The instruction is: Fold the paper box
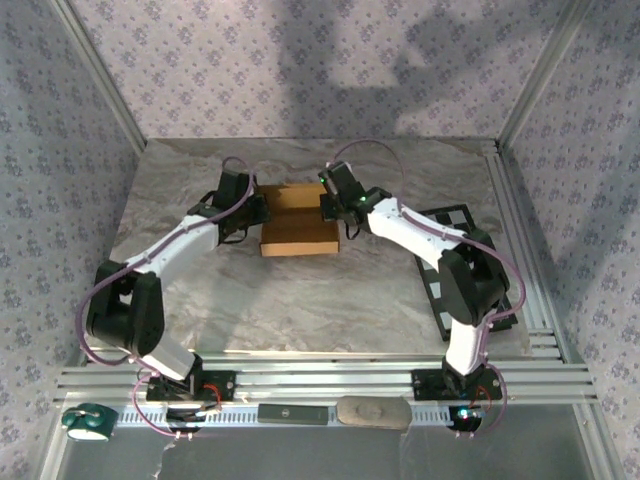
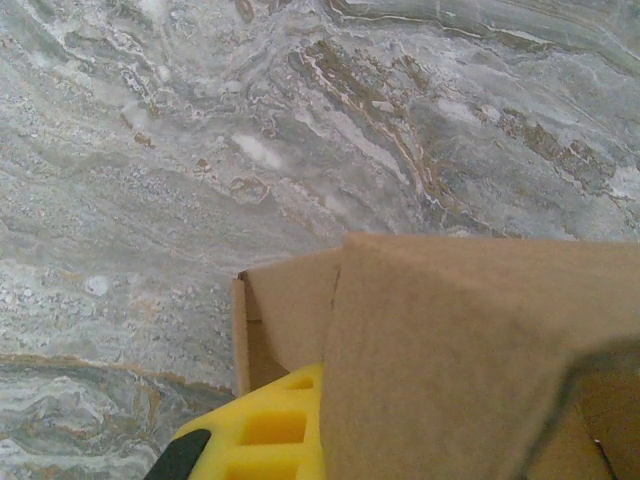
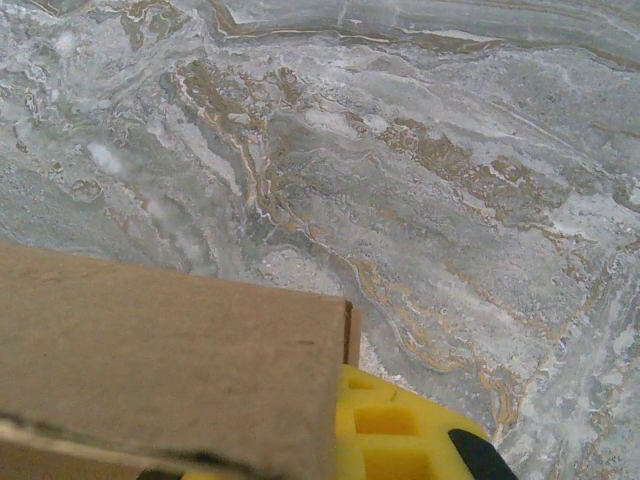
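Tan paper box [image 1: 298, 232] sits between left gripper [image 1: 258, 212] and right gripper [image 1: 332, 208], each at a side wall. Jaw state of the left: cannot tell; of the right: shut.

The paper box [image 2: 450, 350] hides most of the left hand [image 2: 310, 440] and right hand [image 3: 345, 440], both cut off below.

No lettering, label or number can be read here. A dark plate [image 1: 292, 413] on the front rail [image 1: 330, 380] carries a small pale mark (too tiny to make out from overhead); the paper box [image 1: 298, 235] shows plain tan cardboard.
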Robot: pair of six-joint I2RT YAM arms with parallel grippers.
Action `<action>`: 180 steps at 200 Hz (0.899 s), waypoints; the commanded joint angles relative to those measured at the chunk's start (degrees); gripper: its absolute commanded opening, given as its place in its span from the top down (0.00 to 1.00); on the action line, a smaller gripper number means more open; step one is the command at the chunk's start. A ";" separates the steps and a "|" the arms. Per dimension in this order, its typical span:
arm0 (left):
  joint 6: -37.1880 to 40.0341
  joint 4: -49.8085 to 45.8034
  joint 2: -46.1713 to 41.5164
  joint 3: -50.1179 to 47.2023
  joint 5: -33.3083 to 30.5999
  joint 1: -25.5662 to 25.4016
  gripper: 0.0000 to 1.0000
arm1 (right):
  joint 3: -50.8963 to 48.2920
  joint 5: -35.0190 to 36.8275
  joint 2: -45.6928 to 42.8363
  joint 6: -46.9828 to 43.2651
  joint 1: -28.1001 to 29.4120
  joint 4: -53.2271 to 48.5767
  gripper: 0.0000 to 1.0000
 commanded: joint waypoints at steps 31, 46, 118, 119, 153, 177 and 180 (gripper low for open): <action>-2.05 3.24 -4.95 -6.58 -0.76 -3.70 0.95 | -11.14 9.01 -4.99 0.58 6.95 11.81 1.00; -2.62 5.45 -6.62 -9.97 -2.19 -4.70 0.95 | -14.61 11.48 -6.12 0.63 8.42 15.54 1.00; -5.27 9.66 -11.11 -17.89 -4.21 -6.79 0.94 | -23.54 17.10 -7.74 1.06 13.23 21.38 1.00; -5.33 9.66 -11.14 -17.91 -4.23 -6.83 0.94 | -23.54 17.19 -7.78 1.07 13.29 21.33 1.00; -6.47 9.22 -13.43 -19.60 -4.51 -8.17 0.83 | -24.04 19.93 -8.40 1.17 15.22 19.78 1.00; -7.36 9.31 -14.77 -21.58 -4.50 -9.19 0.81 | -25.28 22.08 -8.21 0.37 16.46 20.20 1.00; -7.56 9.41 -14.91 -21.86 -4.40 -9.35 0.80 | -25.48 22.41 -8.12 0.30 16.59 20.30 1.00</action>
